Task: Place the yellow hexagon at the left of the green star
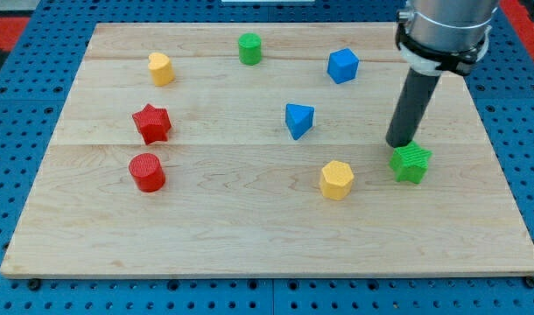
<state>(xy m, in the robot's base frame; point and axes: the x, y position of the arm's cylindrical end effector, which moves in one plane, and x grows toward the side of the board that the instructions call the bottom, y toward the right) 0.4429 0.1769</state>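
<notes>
Already yellow hexagon (336, 179) sat near green star's (411, 163) left; my tip (398, 143), bare rod gripping nothing, just beside star.

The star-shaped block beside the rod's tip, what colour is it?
Green star block, seen in the camera view.

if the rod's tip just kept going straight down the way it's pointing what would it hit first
My tip points down at the wooden board, so it would meet the board itself; it seems to sit at the surface already. The green star lies just toward the view's bottom right, apparently touching or nearly so, though depth is unclear.
</notes>
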